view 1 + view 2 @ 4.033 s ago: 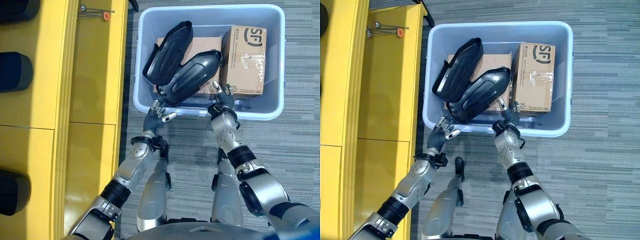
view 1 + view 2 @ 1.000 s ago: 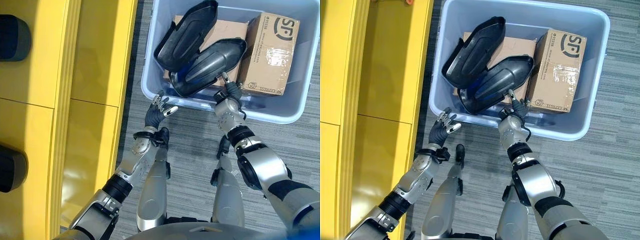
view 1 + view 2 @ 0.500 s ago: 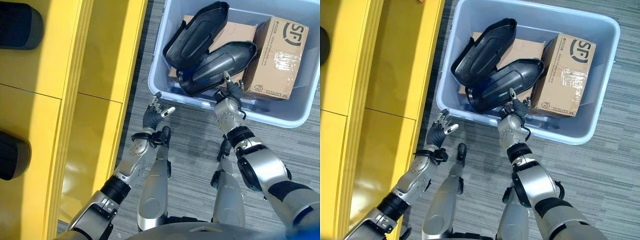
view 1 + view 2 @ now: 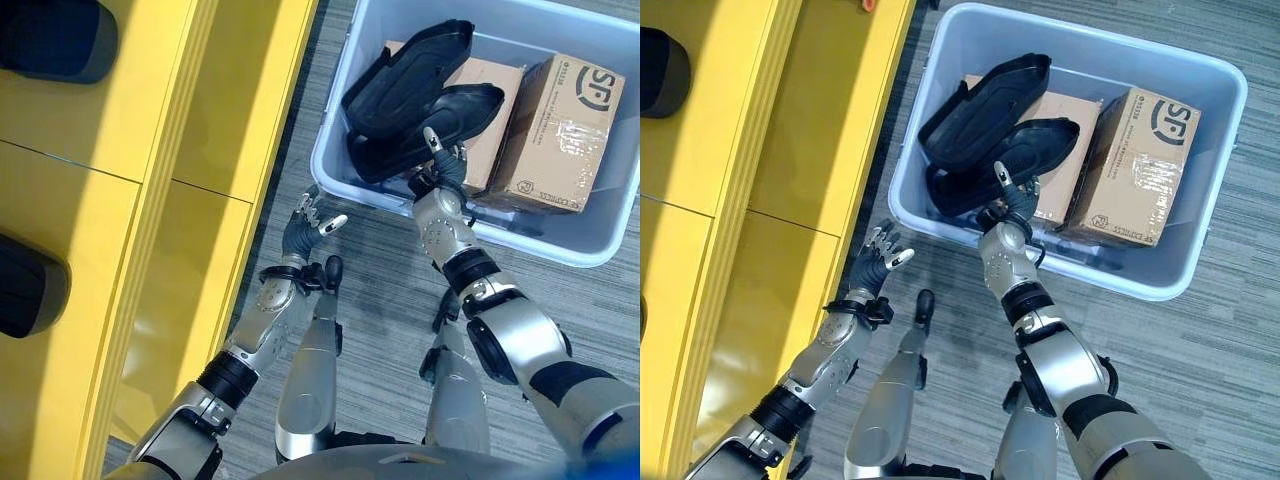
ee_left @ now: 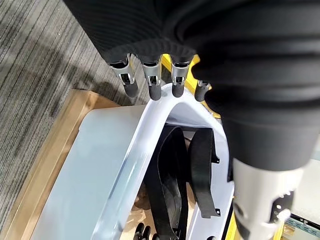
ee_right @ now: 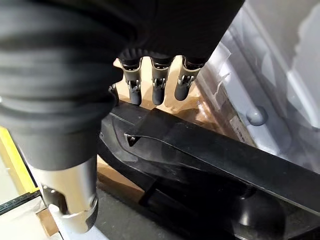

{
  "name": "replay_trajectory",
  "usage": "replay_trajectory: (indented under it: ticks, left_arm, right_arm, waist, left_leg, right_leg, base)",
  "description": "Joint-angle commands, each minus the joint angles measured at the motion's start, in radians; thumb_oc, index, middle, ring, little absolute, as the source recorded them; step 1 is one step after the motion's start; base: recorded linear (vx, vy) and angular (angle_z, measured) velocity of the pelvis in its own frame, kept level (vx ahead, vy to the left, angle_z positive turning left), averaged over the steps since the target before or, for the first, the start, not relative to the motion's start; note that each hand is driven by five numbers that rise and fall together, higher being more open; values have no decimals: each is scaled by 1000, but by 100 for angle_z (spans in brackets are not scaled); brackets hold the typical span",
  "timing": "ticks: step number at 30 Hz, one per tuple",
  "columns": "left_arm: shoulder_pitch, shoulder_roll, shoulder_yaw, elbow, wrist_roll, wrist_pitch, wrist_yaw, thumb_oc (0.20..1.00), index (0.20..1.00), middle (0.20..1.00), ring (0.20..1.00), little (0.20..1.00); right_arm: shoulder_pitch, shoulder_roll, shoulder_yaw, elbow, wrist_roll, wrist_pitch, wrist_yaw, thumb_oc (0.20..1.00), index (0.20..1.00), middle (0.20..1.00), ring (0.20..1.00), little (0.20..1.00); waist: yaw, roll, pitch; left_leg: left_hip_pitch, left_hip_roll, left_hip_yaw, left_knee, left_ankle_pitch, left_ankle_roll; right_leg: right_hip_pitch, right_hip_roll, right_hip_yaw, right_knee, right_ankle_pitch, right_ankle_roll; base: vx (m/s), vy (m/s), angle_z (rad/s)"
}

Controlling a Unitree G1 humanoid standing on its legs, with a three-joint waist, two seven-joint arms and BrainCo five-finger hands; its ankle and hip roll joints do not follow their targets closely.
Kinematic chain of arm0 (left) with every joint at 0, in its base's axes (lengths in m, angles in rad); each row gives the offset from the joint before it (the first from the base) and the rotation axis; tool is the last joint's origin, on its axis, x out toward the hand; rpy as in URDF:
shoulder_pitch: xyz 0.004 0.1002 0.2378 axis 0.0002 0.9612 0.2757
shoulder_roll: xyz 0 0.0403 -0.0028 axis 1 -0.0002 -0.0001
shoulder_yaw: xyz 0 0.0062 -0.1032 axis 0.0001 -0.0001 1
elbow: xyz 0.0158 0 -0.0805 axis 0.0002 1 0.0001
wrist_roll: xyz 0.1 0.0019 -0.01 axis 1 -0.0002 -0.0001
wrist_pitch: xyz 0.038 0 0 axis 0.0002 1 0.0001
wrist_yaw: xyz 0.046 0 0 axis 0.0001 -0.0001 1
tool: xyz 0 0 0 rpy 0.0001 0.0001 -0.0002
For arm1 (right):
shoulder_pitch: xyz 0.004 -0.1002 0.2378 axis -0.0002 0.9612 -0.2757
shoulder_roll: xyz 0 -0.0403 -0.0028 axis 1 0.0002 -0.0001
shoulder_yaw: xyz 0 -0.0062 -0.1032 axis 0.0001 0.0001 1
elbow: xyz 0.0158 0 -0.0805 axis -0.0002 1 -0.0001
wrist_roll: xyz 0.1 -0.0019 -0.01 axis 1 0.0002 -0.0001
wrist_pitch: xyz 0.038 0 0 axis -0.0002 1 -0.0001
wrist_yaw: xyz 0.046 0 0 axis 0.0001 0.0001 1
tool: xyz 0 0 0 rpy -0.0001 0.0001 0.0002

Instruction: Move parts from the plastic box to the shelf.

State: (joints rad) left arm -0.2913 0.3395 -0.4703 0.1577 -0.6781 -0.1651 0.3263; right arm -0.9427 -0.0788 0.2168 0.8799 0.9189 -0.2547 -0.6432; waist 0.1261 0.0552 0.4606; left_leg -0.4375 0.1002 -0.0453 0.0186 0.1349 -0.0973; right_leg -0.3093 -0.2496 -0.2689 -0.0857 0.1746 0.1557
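Note:
A pale blue plastic box stands on the carpet and holds two black moulded parts: an upper part and a lower part that overlaps it. My right hand reaches over the box's near wall, and its straight fingers sit just above the edge of the lower black part; the thumb stands apart and grips nothing. My left hand hovers open over the carpet outside the box's near left corner. The yellow shelf runs along the left.
A taped cardboard carton stands at the box's right side, and a flat brown carton lies under the black parts. Dark rounded parts rest on the shelf. Grey carpet lies between shelf and box.
The view has shifted, so the box now shows further to the right. My right hand has reached further over the box wall onto the lower black part. My left hand stays open outside the box.

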Motion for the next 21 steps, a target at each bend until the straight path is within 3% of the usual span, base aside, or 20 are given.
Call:
replay_trajectory:
  ticks: [1,21]
  left_arm:
    - [3,75,21,-126,7,-40,5,1000,1000,1000,1000,1000]
    - [-11,81,3,-151,-5,-58,26,1000,1000,1000,1000,1000]
  right_arm:
    - [-74,32,-4,-41,-8,-24,-10,1000,1000,1000,1000,1000]
    - [-156,5,-81,143,32,-20,-59,1000,1000,1000,1000,1000]
  waist:
    - [19,-47,25]
    - [26,-27,59]
  left_leg:
    - [50,3,54,8,-56,49]
    - [7,-5,47,20,-55,54]
  right_leg:
    - [38,-70,81,95,-15,15]
    - [3,-72,83,107,-13,17]
  base:
    - [0,0,0]
    - [0,0,0]
